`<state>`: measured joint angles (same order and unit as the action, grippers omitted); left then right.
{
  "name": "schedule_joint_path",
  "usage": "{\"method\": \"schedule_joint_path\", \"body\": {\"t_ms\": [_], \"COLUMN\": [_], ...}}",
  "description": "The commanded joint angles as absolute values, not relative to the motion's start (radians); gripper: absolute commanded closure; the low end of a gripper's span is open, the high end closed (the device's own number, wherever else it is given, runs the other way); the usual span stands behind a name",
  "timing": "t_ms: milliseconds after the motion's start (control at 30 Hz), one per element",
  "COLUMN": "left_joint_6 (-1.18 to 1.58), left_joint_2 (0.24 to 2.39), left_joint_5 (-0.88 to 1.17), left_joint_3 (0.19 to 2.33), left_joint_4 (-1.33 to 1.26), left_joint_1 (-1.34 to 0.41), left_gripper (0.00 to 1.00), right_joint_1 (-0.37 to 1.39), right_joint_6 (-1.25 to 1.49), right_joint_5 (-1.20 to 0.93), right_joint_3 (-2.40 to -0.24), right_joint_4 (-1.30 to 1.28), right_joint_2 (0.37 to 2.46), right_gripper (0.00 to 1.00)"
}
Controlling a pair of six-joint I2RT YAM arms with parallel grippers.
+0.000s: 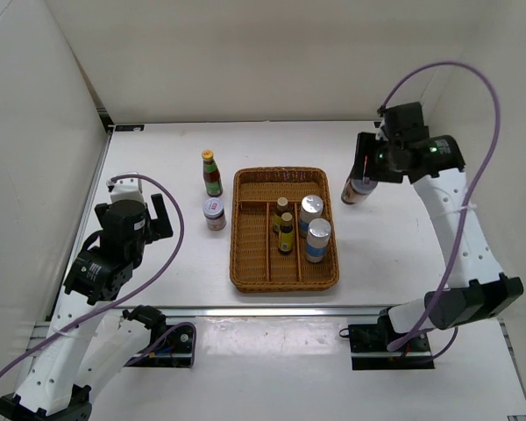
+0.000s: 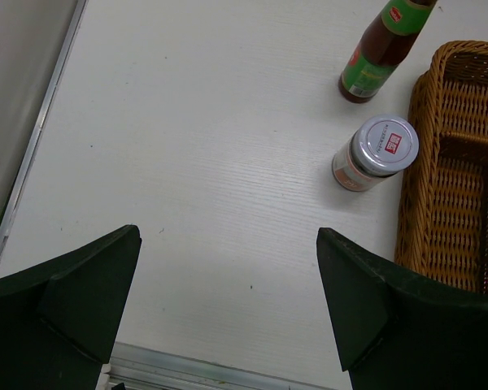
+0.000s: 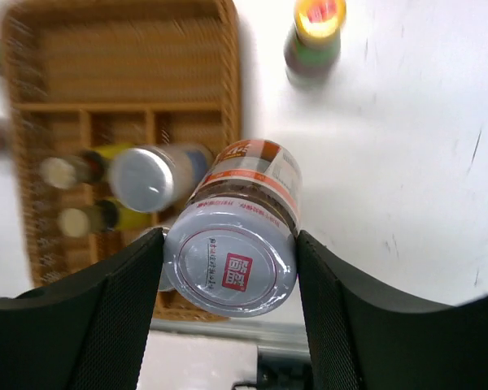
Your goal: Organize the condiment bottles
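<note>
My right gripper is shut on a white-lidded jar with an orange-banded label and holds it tilted, right of the wicker tray; the jar also shows in the top view. A tall yellow-capped bottle stands on the table beyond it. In the tray stand two silver-topped cylinders and two tiny dark yellow-capped bottles. Left of the tray stand a tall bottle and a second white-lidded jar. My left gripper is open and empty, near and left of that jar.
The tray's left compartment holds nothing. White walls enclose the table on the left, back and right. A metal rail runs along the near edge. The left wrist view shows the tray's rim at its right.
</note>
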<state>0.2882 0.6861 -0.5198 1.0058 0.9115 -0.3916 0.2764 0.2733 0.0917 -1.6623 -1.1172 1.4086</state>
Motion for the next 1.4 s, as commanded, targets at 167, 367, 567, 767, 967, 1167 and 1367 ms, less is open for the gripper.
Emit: {"method": "schedule_joint_path", "body": {"t_ms": [167,367,567,767,967,1167,1367], "left_joint_6": [0.285,0.276,0.276,0.276,0.276,0.276,0.276], "left_joint_2": [0.686,0.686,0.686,0.686,0.676,0.667,0.667], "left_joint_5": [-0.515,-0.515,-0.515,-0.515,-0.515,-0.506,-0.506], "left_joint_3": [1.011,1.011,1.011,1.011,1.011,1.002,0.992], "left_joint_4": [0.896,0.896,0.896,0.896,0.896,0.896,0.887], "left_joint_1": [-0.387,-0.387,-0.387,-0.387,-0.387,-0.387,-0.387], "left_gripper": [0.0,0.0,0.0,0.0,0.0,0.0,0.0], "right_joint_1": [0.405,0.544,0.684,0.782,0.821,0.83,0.83], "right_joint_6": [0.287,0.307,0.318,0.337,0.337,0.31,0.31], "right_joint_5": [0.023,-0.008,0.014,0.014,0.005,-0.031,-0.021], "right_joint_3": [-2.078,-2.227,-2.252,-2.243,-2.2,-2.103,-2.115], "right_joint_4": [-1.184,-1.184,-1.132,-1.081,-1.017,-0.899,-0.89], "right_joint_2": [1.489,1.623,1.695,1.773,1.839,1.893,2.037], "right_gripper": [0.98,1.0,1.0,1.0,1.0,1.0,1.0]}}
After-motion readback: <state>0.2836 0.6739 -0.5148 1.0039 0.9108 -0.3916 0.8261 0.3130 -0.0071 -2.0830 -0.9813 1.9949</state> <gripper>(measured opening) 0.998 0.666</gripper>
